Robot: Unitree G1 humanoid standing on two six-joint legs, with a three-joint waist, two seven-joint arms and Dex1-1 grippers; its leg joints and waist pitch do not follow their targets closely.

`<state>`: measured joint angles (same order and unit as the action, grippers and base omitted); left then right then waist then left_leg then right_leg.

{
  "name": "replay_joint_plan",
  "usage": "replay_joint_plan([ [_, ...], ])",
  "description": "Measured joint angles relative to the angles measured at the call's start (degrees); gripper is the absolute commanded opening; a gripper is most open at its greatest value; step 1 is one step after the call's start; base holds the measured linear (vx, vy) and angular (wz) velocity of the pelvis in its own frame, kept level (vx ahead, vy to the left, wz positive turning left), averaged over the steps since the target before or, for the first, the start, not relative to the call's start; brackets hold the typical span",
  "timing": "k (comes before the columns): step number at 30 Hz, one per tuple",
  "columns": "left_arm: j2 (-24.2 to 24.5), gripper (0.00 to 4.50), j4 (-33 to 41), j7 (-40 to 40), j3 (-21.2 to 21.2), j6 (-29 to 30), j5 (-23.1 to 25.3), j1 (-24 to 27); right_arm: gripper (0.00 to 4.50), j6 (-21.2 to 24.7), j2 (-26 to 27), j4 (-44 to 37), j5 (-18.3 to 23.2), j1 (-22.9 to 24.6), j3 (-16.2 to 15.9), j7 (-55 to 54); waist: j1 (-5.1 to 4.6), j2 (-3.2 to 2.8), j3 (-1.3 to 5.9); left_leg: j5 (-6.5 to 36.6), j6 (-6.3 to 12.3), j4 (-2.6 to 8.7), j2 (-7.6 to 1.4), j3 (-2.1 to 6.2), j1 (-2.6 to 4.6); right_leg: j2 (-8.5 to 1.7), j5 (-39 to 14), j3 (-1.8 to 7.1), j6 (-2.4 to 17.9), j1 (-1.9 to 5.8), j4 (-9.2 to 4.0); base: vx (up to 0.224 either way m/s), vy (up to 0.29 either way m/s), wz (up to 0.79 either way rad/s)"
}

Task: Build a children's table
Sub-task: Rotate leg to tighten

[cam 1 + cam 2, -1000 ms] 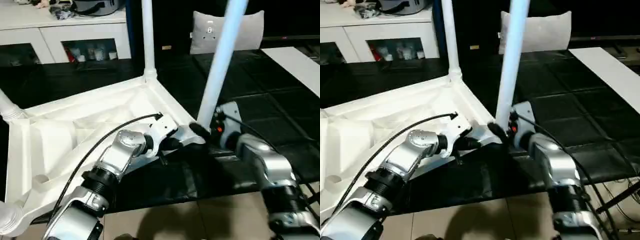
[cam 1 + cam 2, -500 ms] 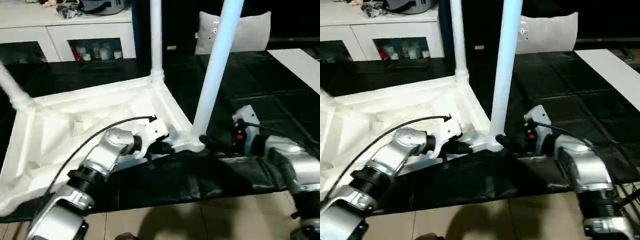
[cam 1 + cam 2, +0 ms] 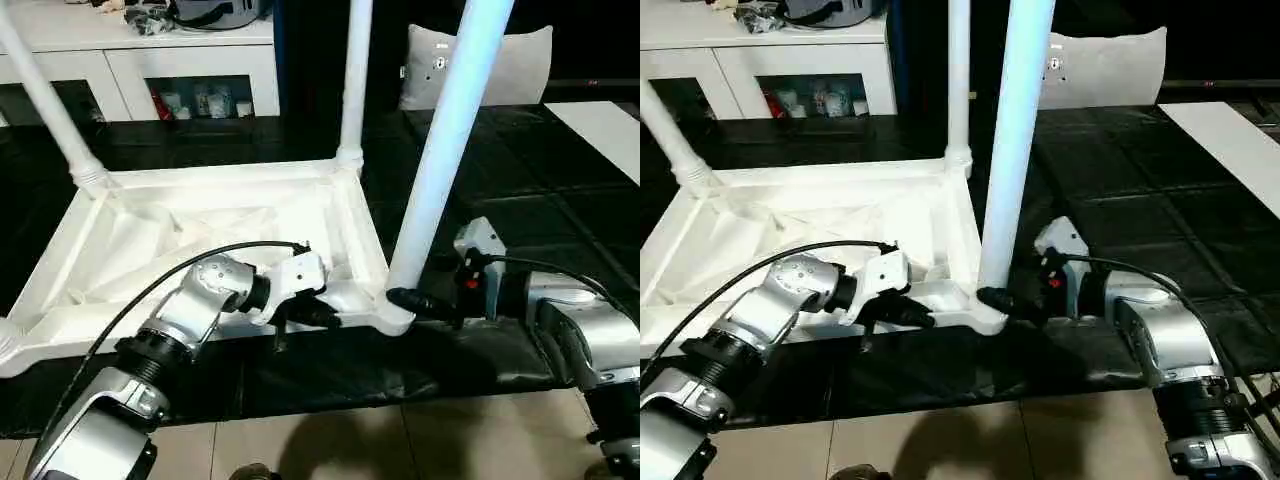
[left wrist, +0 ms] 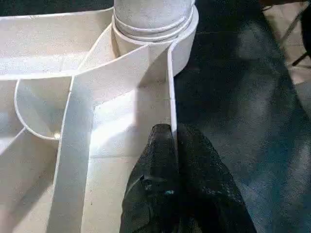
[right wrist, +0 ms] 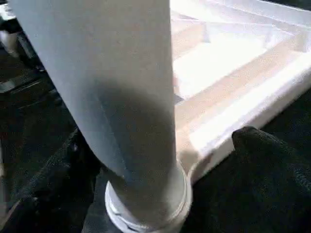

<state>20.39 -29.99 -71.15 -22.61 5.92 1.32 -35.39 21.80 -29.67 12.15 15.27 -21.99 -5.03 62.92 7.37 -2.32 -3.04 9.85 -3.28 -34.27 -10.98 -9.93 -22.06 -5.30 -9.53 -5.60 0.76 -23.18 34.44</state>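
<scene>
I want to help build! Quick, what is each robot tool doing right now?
Left tool: closed on the table top's side wall, near the corner.
Right tool: open, its fingers either side of the leg's base, not gripping.

You have a black quilted mat (image 3: 520, 200) spread over a raised work table (image 3: 400, 440). On the mat the white table top (image 3: 200, 225) lies underside up. Beyond the table top, a grey cushion (image 3: 500, 65) sits at the mat's far edge.
</scene>
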Motion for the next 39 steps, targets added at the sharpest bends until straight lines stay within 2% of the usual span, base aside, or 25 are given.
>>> replay_joint_plan([
  [1, 0.04, 0.0, 0.01, -0.33, -0.11, -0.08, -0.1, 0.0, 4.32, 0.06, -0.06, -0.2, 0.23, 0.09, -0.05, 0.84, 0.12, 0.0, 0.0, 0.0, 0.0, 0.0, 0.0, 0.0, 0.0, 0.0, 0.0, 0.0, 0.01, 0.0, 0.0, 0.0, 0.0, 0.0],
  [3, 0.26, 0.0, 0.18, -1.27, -0.47, -0.26, -0.48, 0.09, 4.32, 0.88, -0.85, -0.92, 1.46, 0.59, -0.6, 3.65, 0.57, 0.02, 0.01, 0.01, 0.02, -0.01, 0.0, -0.01, 0.01, 0.0, 0.0, 0.0, 0.01, 0.01, 0.0, 0.0, 0.0, 0.0],
  [6, 0.47, 0.0, 0.4, -1.73, -0.73, -0.78, -0.52, 0.24, 3.97, 1.88, -1.01, -0.92, 2.22, 0.7, -1.52, 5.14, 0.91, 0.01, 0.01, 0.01, 0.02, -0.01, -0.01, -0.01, 0.02, 0.0, 0.0, 0.0, 0.01, 0.0, 0.01, 0.0, 0.0, 0.0],
  [8, 0.45, 0.0, 0.39, -1.7, -0.73, -1.01, -0.48, 0.29, 3.84, 2.37, -1.13, -0.92, 2.4, 0.7, -2.33, 5.97, 0.94, 0.01, 0.01, 0.01, 0.02, -0.04, -0.01, -0.01, 0.01, 0.0, -0.01, 0.01, -0.01, 0.01, 0.01, 0.0, 0.0, 0.0],
  [13, 0.45, 0.0, 0.39, -1.66, -0.69, -1.18, -0.48, 0.41, 3.28, 2.91, -1.27, -0.98, 2.51, 0.75, -2.39, 6.36, 0.94, 0.01, 0.01, 0.01, 0.01, -0.05, -0.01, -0.01, 0.01, 0.0, -0.01, 0.01, -0.02, 0.01, 0.02, 0.0, 0.0, 0.0],
  [18, 0.45, 0.0, 0.57, -1.86, -0.66, -1.36, -0.72, 0.81, 2.91, 3.85, -1.75, -2.52, 2.66, 1.59, -2.39, 6.41, 0.97, 0.01, 0.01, 0.01, 0.02, -0.05, -0.01, -0.01, 0.02, 0.0, -0.01, 0.01, -0.02, 0.02, 0.01, 0.0, 0.0, 0.0],
  [27, 0.27, 0.0, 1.94, -2.29, -0.2, 0.45, -1.64, 1.87, 2.2, 6.22, -0.62, -4.93, 3.21, 3.38, -1.47, 4.04, 0.89, 0.0, 0.02, 0.01, 0.01, -0.05, -0.01, -0.01, 0.08, 0.0, -0.02, 0.02, -0.03, 0.05, 0.04, 0.0, 0.0, 0.0],
  [29, -0.02, 0.0, 2.4, -1.35, 0.29, 2.54, -1.64, 1.97, 2.14, 6.91, 0.5, -5.7, 3.11, 3.68, -0.94, 1.66, 0.74, -0.01, 0.02, 0.0, 0.01, -0.05, -0.01, -0.01, 0.13, 0.0, -0.02, 0.02, -0.04, 0.06, 0.04, 0.0, 0.0, 0.0],
  [31, -1.26, 0.0, 2.34, 3.09, 1.69, 5.6, -1.24, 1.91, 2.09, 7.39, 3.88, -4.86, 1.86, 3.12, 0.31, -4.71, 0.41, 0.01, 0.04, -0.02, -0.03, -0.08, -0.01, -0.01, 0.17, 0.0, 0.02, 0.03, 0.01, 0.06, 0.09, 0.0, 0.0, 0.0],
  [36, -6.91, 0.0, 1.19, 14.61, 4.06, 12.14, -0.28, 0.82, 2.04, 8.3, 10.47, 0.02, -1.14, -0.73, 3.71, -19.93, -1.98, 0.01, 0.04, -0.03, -0.04, -0.2, 0.02, -0.02, 0.16, 0.0, 0.06, 0.06, 0.02, 0.08, -0.01, 0.0, 0.0, 0.0],
  [39, -11.25, 0.0, -0.24, 22.22, 5.69, 16.06, -0.18, -0.45, 2.04, 8.55, 14.58, 2.68, -3.85, -3.66, 5.21, -30.28, -2.77, 0.01, 0.04, -0.03, -0.04, -0.2, 0.02, -0.02, 0.14, 0.0, 0.2, 0.06, -0.04, 0.05, 0.0, 0.0, 0.0, 0.0],
])
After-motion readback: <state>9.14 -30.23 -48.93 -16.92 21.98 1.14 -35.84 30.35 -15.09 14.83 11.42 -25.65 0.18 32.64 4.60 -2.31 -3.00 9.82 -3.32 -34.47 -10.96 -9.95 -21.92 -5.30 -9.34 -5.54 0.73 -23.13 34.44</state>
